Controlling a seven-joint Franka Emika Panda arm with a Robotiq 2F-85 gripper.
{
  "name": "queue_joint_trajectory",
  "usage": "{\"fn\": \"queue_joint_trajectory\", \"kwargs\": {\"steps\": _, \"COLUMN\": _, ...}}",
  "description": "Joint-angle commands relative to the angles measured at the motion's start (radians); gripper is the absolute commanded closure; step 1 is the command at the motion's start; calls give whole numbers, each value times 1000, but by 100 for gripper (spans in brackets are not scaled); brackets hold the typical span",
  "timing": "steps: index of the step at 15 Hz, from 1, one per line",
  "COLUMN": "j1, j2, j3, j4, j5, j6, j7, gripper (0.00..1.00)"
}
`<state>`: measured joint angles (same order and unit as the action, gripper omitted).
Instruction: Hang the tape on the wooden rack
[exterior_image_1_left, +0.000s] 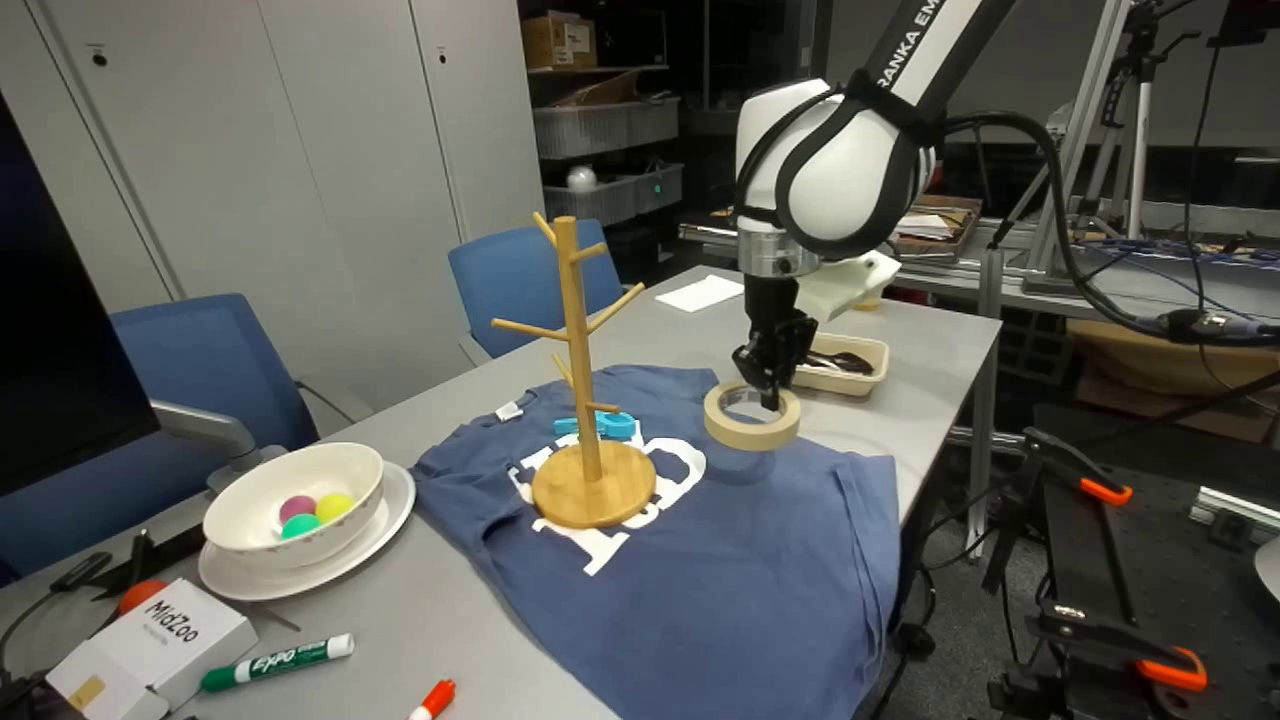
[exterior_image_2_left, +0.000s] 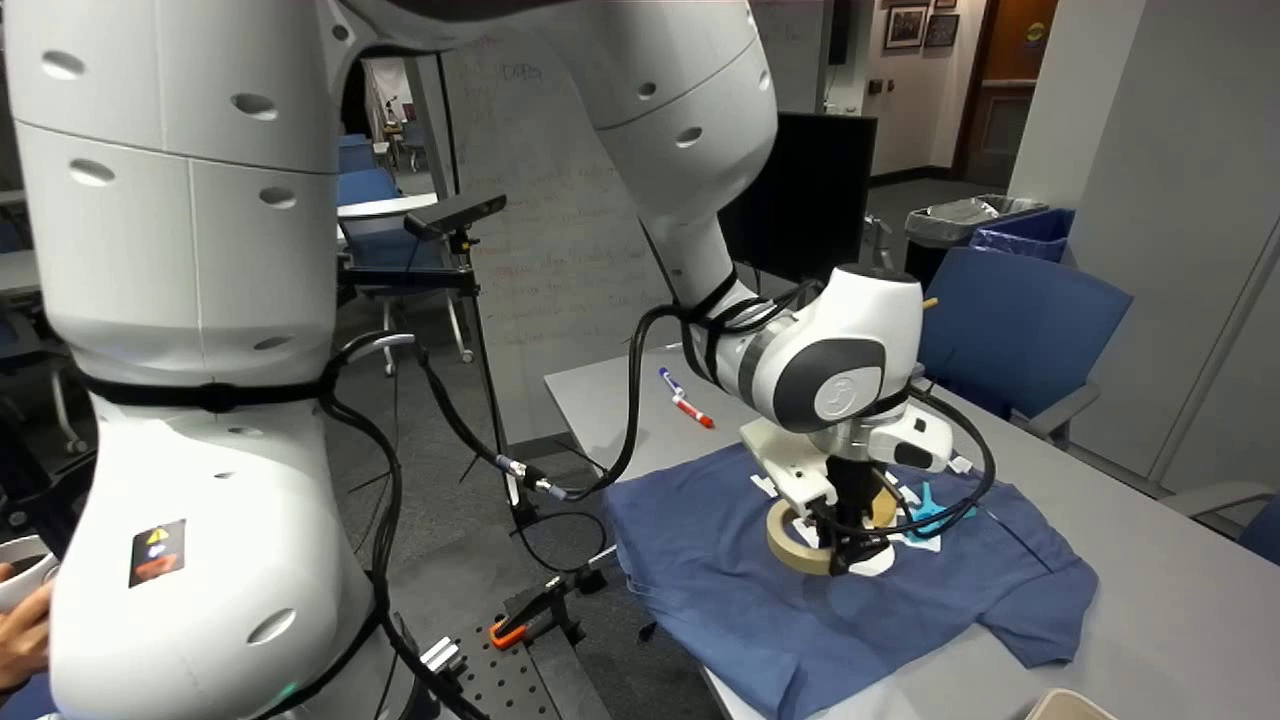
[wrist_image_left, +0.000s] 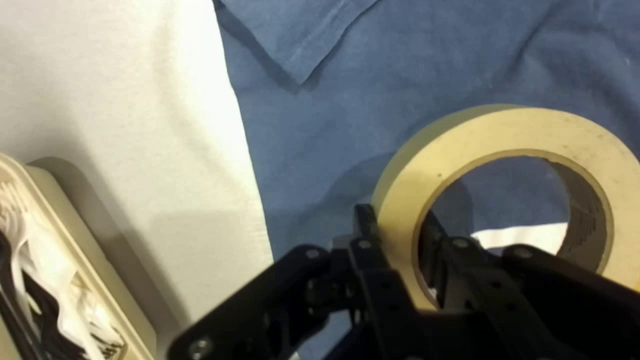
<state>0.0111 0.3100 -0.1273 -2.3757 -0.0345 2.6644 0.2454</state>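
Low over the shirt, tape is being rim-pinched by the gripper, def lower than the top pegs on the rack.

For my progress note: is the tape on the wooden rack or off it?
Off: in an exterior view, the gripper holds the tape by its rim, apart from the wooden rack.

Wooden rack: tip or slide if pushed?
The wooden rack would probably stay upright under a low nudge, given its flat round base. A push near the top could well tip it, as it is tall and slim. Sliding may bunch the creased blue shirt under it.
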Motion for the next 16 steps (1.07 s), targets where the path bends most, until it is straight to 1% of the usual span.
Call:
{"fn": "queue_joint_trajectory", "kwargs": {"steps": 1, "j1": -4, "j2": -17, "j3": 0, "j4": 0, "j5": -8, "j6": -3, "j7": 1, "gripper": 77}}
{"fn": "queue_joint_trajectory", "kwargs": {"steps": 3, "j1": -5, "j2": -41, "j3": 0, "j4": -8, "j5": -17, "j6": -3, "j7": 3, "gripper": 77}}
{"fn": "queue_joint_trajectory", "kwargs": {"steps": 7, "j1": -6, "j2": -46, "j3": 0, "j4": -16, "j5": -18, "j6": -3, "j7": 3, "gripper": 77}}
{"fn": "queue_joint_trajectory", "kwargs": {"steps": 8, "j1": -6, "j2": -46, "j3": 0, "j4": -16, "j5": -18, "j6": -3, "j7": 3, "gripper": 94}}
{"fn": "queue_joint_trajectory", "kwargs": {"steps": 11, "j1": -19, "j2": -48, "j3": -7, "j4": 11, "j5": 0, "j6": -4, "j7": 9, "gripper": 94}}
{"fn": "queue_joint_trajectory", "kwargs": {"steps": 16, "j1": -67, "j2": -97, "j3": -14, "j4": 60, "j5": 57, "j6": 22, "j7": -2, "gripper": 94}}
